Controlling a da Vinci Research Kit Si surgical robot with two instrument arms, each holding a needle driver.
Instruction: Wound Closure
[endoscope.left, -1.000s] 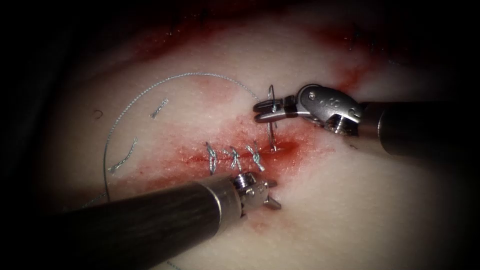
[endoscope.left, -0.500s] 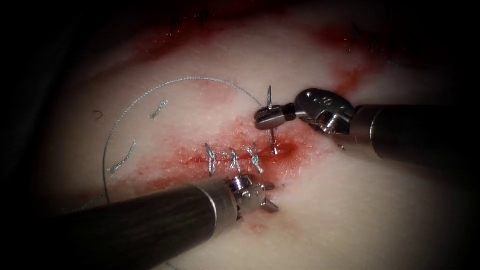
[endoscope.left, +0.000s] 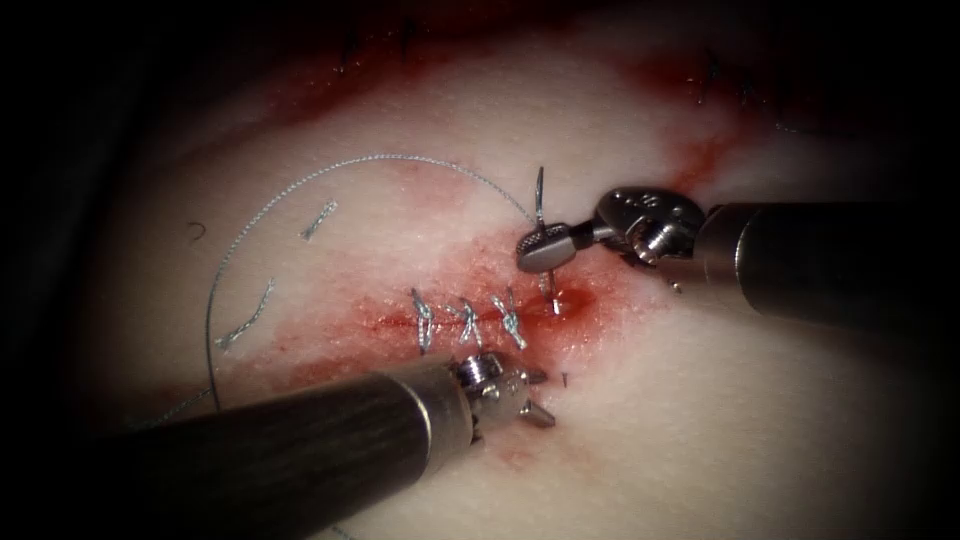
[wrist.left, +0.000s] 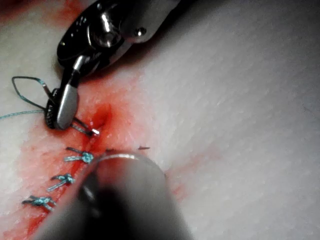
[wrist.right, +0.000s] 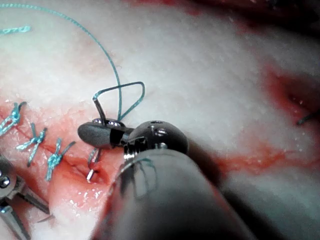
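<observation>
Surroundings: the tissue (endoscope.left: 760, 400) lay pale, stained by red fluid (endoscope.left: 470, 285) around the cut (endoscope.left: 575, 298); three tied stitches (endoscope.left: 467, 320) sat in a row left of the cut's open end, and two cut ends of thread (endoscope.left: 245, 318) lay loose further left.
In the way: the left shaft (endoscope.left: 280, 450) crossed the lower tissue, hiding what lay beneath it.
Needle: the needle (endoscope.left: 541, 205) stood nearly upright at the open end of the cut, its lower part entering the tissue, its tail rising above the right tool.
Thread: the thread (endoscope.left: 300, 185) swept from the needle's tail in a wide arc leftward.
Right end effector (endoscope.left: 545, 247): reaching in from the right, pressed together on the needle about mid-curve.
Left end effector (endoscope.left: 535, 395): just below the stitches, spread apart, holding nothing.
</observation>
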